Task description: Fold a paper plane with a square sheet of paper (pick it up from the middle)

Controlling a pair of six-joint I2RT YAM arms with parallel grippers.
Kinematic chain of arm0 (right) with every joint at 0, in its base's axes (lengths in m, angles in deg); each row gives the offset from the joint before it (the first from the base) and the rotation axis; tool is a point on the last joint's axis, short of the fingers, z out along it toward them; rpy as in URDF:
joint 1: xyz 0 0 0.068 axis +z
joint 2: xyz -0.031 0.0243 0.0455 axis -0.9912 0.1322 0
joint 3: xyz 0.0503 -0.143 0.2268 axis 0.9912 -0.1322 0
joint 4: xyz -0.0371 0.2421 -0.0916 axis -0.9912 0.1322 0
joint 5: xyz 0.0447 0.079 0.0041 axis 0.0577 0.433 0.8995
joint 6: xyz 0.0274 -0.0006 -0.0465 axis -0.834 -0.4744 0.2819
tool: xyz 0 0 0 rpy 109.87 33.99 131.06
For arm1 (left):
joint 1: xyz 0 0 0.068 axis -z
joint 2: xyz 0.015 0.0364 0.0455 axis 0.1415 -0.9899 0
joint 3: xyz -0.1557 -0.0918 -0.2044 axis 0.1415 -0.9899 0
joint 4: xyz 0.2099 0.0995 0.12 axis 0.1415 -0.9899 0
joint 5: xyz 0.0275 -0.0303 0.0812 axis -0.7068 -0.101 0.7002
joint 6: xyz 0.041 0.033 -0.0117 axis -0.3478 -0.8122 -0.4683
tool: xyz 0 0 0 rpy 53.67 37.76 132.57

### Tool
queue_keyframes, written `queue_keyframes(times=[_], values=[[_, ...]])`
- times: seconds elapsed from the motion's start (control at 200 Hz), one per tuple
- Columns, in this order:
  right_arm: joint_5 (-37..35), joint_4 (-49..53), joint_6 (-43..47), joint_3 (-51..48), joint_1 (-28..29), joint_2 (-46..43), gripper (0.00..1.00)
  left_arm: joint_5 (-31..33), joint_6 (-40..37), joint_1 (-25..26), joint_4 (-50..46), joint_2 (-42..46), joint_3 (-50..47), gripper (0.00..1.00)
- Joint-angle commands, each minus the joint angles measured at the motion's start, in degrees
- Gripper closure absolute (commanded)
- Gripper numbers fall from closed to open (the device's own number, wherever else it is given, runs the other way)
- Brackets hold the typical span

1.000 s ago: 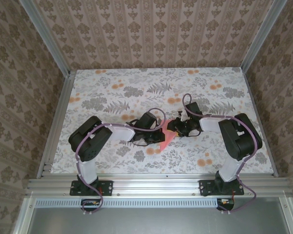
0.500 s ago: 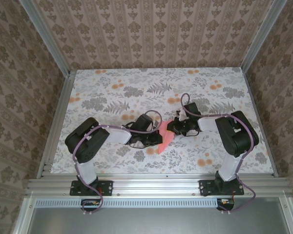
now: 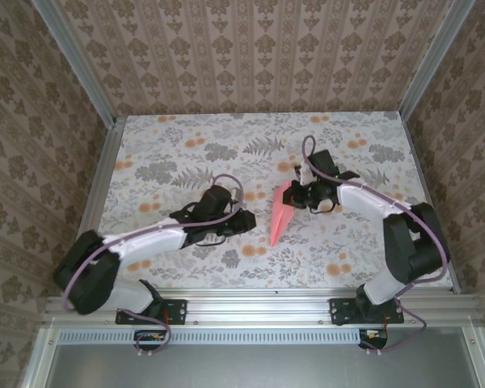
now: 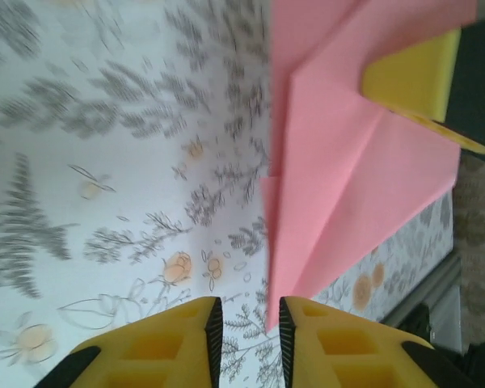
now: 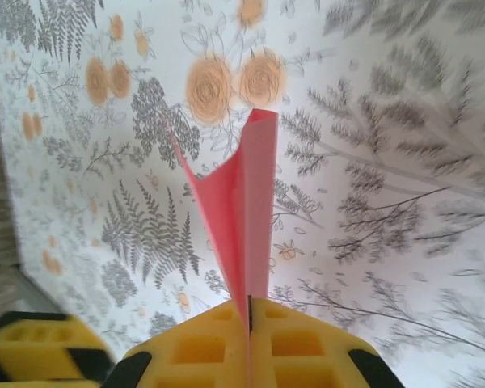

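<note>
- The left arm (image 3: 145, 238) and right arm (image 3: 368, 202) had white links and bulky black joints.
- A purple cable (image 3: 304, 153) looped along each.
- The left gripper (image 4: 248, 315) and right gripper (image 5: 249, 309) had yellow fingers (image 4: 352, 356) with square pockets.

The table (image 3: 186, 162) is covered by a white cloth printed with grey ferns and orange flowers (image 3: 196, 142). Beige patterned wallpaper (image 3: 250, 56) lines three walls. Aluminium posts (image 3: 75, 63) rise at the back corners, and an aluminium rail (image 3: 259, 305) runs along the near edge.

Table (image 3: 170, 145), white top printed with grey ferns and orange flowers, metal-framed edges
</note>
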Motion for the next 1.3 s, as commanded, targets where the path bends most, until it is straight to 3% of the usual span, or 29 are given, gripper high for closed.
queue_keyframes(times=[0.0,0.11,0.2,0.32,0.475,0.745,0.925,1.1,1.23,1.295], values=[[-17.52,22.21,10.31,7.98,1.99,-3.29,0.96,10.65,-0.89,-1.57,-10.90,7.65,-3.04,0.70],[-39.36,35.77,13.81,16.82,7.09,-1.33,0.95,12.94,-0.16,-4.19,-14.11,13.98,-5.71,0.68],[-50.50,44.11,14.09,22.49,10.44,3.21,0.97,13.68,0.44,-5.72,-15.04,17.69,-7.46,0.67],[-57.56,47.14,13.67,24.98,14.77,9.94,0.98,15.38,0.55,-6.62,-16.67,21.45,-8.34,0.67],[-60.12,47.15,10.11,28.83,21.84,20.26,0.95,18.34,0.92,-6.86,-20.20,26.57,-8.56,0.66],[-56.97,47.53,2.88,40.21,31.52,36.10,0.88,21.22,3.78,-6.99,-24.21,38.56,-12.98,0.62],[-46.43,43.49,1.04,41.29,33.00,39.13,0.83,21.03,4.76,-7.09,-26.57,42.85,-14.65,0.60],[-38.72,39.01,1.29,38.84,33.09,34.45,0.56,19.60,3.94,-7.08,-27.08,43.53,-14.74,0.59],[-34.24,35.87,2.96,35.91,32.65,27.99,0.47,18.34,3.23,-7.14,-26.41,42.34,-14.72,0.58],[-31.81,34.30,3.56,33.86,31.92,24.09,0.33,17.38,2.85,-7.10,-25.53,41.27,-14.57,0.58]])
